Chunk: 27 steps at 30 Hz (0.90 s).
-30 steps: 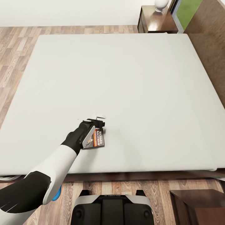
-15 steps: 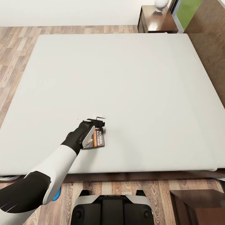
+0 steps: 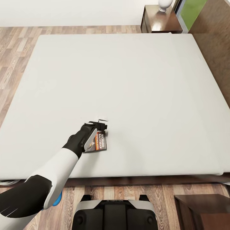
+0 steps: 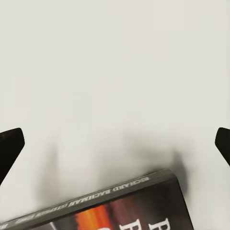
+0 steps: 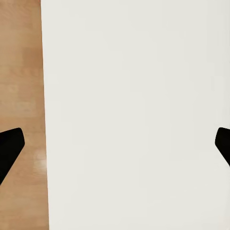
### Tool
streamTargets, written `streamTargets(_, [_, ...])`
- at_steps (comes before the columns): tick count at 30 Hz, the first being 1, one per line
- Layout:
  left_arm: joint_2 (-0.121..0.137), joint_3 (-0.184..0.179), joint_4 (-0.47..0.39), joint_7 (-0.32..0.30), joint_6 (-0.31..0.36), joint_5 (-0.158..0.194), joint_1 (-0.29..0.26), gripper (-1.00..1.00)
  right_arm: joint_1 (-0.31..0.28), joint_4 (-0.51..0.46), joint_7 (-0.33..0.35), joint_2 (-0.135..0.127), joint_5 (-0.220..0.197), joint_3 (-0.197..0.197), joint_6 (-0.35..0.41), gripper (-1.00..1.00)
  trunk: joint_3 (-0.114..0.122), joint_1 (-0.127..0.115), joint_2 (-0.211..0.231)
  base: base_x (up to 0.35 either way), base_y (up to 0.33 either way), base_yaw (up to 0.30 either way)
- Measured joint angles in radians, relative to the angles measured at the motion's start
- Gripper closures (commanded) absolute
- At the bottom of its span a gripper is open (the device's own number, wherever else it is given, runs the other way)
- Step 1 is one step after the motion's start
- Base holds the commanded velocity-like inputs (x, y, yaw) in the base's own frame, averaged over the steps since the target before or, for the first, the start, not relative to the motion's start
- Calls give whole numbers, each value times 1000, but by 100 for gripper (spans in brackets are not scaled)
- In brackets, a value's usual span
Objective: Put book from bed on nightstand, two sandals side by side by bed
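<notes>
Left gripper (image 3: 101, 124) sits low over the bed (image 3: 127, 80), right at the book's (image 3: 100, 143) far edge, jaws spread wide in the left wrist view, nothing between them. The book lies flat on the mattress by the bed's near side, cover up, orange band showing, its spine (image 4: 96, 196) in the left wrist view running between the two fingertips (image 4: 9, 148) but short of them.

Here's the worry: that book is thin and lies flush on a soft surface. If the jaws close as they stand, they could meet on empty mattress beyond the book. Press down too hard and the fingers dig into the bedding; come in shallow and they may just shove the book along toward the bed's near side, even off onto the floor.

Right gripper (image 5: 115, 143) looks down across the bed's edge, wood floor alongside, jaws wide apart too, holding nothing.

One nightstand (image 3: 161, 19) stands beyond the bed's far corner with a white vase (image 3: 165, 4) on top, another (image 3: 204, 210) just off the bed's near corner. The near one looks the safer drop; a long carry with a pinch on one edge risks the book swinging or slipping out

A sliver of blue (image 3: 57, 200) peeks from behind the left arm below the bed's near side, likely a sandal, too hidden to be sure
</notes>
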Motion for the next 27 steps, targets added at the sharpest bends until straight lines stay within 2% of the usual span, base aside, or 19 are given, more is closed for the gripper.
streamTargets(17, [0, 0, -1, 0, 0, 0, 0, -100, 0, 0, 0, 0, 0, 0, 0, -100, 0, 0, 0, -2, 0, 0])
streamTargets(27, [0, 0, 0, 0, 0, 0, 0, -100, 0, -1, 0, 1, 1, 0, 0, -100, 0, 0, 0, -140, 0, 0])
